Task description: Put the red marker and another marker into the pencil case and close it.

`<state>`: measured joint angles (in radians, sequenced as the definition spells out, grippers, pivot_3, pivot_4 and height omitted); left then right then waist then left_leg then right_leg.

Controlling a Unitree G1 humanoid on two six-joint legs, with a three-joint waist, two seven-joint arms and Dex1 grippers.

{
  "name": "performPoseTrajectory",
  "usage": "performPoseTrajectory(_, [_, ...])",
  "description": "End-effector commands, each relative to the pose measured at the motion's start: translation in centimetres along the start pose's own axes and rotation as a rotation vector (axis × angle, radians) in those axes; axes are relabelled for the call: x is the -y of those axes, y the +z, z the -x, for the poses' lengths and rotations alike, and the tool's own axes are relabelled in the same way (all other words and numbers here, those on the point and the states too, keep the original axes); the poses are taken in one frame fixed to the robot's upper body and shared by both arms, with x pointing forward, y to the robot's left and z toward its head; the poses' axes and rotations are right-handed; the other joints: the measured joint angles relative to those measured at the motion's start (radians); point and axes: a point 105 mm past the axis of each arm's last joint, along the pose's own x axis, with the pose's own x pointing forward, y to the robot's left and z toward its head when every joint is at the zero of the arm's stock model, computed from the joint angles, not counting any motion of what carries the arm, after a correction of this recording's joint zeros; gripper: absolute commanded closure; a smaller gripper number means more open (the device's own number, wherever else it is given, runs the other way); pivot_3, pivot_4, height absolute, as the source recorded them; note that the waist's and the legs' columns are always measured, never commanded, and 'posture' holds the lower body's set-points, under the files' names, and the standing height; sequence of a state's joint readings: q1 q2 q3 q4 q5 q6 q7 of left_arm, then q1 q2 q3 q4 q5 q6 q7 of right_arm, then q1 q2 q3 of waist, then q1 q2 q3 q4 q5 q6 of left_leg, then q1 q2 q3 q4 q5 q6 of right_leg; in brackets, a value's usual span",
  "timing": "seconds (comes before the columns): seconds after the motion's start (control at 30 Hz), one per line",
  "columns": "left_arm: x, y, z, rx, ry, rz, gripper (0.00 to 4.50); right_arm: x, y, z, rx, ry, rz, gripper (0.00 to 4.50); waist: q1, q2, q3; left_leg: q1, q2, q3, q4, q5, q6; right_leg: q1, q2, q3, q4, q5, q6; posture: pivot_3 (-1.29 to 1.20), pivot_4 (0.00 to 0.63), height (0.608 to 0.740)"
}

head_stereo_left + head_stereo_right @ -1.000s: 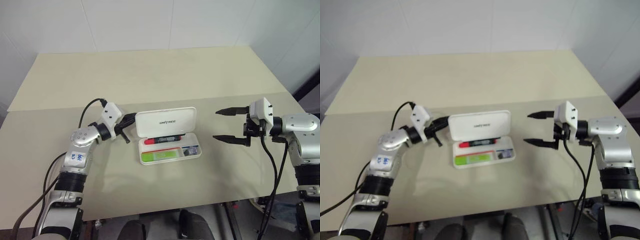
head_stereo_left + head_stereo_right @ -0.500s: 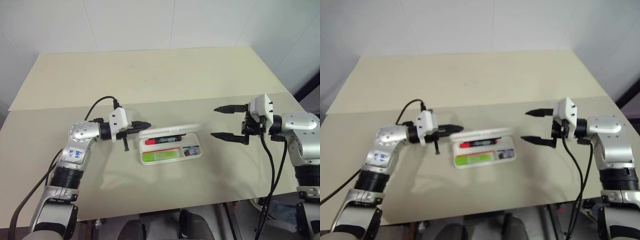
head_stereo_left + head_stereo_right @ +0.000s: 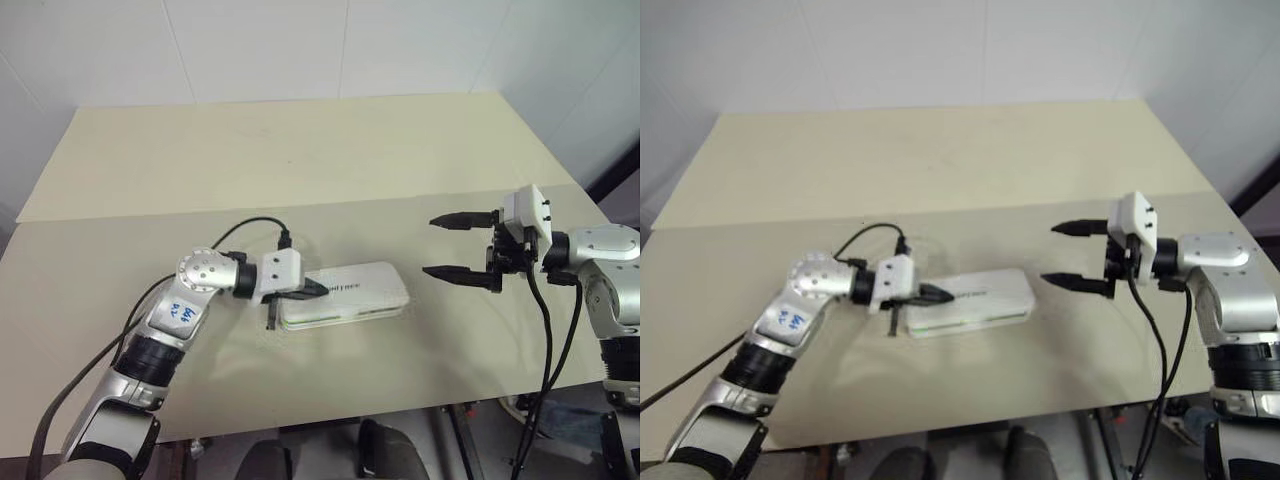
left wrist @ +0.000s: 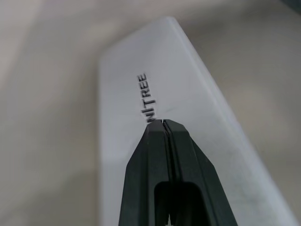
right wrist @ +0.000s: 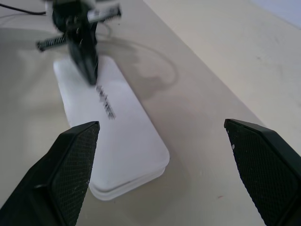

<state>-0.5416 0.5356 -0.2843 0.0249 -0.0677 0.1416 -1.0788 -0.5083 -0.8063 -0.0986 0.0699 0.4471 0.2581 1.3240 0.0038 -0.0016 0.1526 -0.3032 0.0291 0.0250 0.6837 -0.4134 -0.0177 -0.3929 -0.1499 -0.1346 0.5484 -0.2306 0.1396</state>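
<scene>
The pencil case (image 3: 345,295) is seen lid-down on the counter (image 3: 300,160). The left pincer (image 3: 318,290), fingers pressed together and empty, is placed over its lid beside the lettering. The right pincer (image 3: 448,246) is held wide open, empty, apart from the case.

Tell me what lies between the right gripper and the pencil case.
Nothing: only bare table separates the open right gripper from the pencil case, as the left eye view shows.
</scene>
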Motion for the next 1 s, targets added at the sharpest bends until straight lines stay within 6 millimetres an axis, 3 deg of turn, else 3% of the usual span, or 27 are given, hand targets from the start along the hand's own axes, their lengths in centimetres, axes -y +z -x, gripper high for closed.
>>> performPoseTrajectory(0.03, [0.4,-0.2,-0.4,-0.066,0.000,-0.012,4.46,0.1,1.4,0.6,0.034,-0.035,0.044,0.00,0.005,0.000,0.000,0.000,0.000,0.000,0.000,0.000,0.000,0.000,0.000,0.000,0.000,0.000,0.000,0.00,0.150,0.740])
performPoseTrajectory(0.3, [0.8,-0.7,-1.0,-0.083,0.022,0.010,4.46,-0.2,1.3,0.3,0.051,-0.049,0.048,0.00,0.021,0.000,0.000,0.001,0.000,0.000,0.000,0.000,0.000,0.001,0.000,0.001,0.000,0.000,0.000,0.00,0.150,0.740])
performPoseTrajectory(0.47, [0.6,0.1,-0.6,-0.030,0.056,0.061,4.46,-0.4,0.7,-0.2,0.056,-0.040,0.034,0.00,0.020,-0.001,0.000,0.001,0.000,0.001,0.000,0.000,0.000,0.001,0.000,0.001,0.000,0.000,-0.001,0.00,0.150,0.740])
performPoseTrajectory(0.73, [-1.9,2.3,3.2,0.147,0.279,0.110,4.46,0.0,-0.6,-1.0,0.061,-0.024,0.012,0.00,0.019,0.000,0.000,0.001,0.000,0.001,0.000,0.000,0.000,0.000,0.000,0.001,0.000,0.000,-0.001,0.00,0.150,0.740])
performPoseTrajectory(1.0, [-1.0,1.5,8.2,0.267,0.471,0.174,4.46,-0.1,-1.9,-1.2,0.059,-0.015,-0.010,0.00,0.017,0.000,0.000,0.001,0.000,0.001,-0.001,0.000,0.000,0.000,0.000,0.001,0.000,0.000,-0.001,0.00,0.150,0.740])
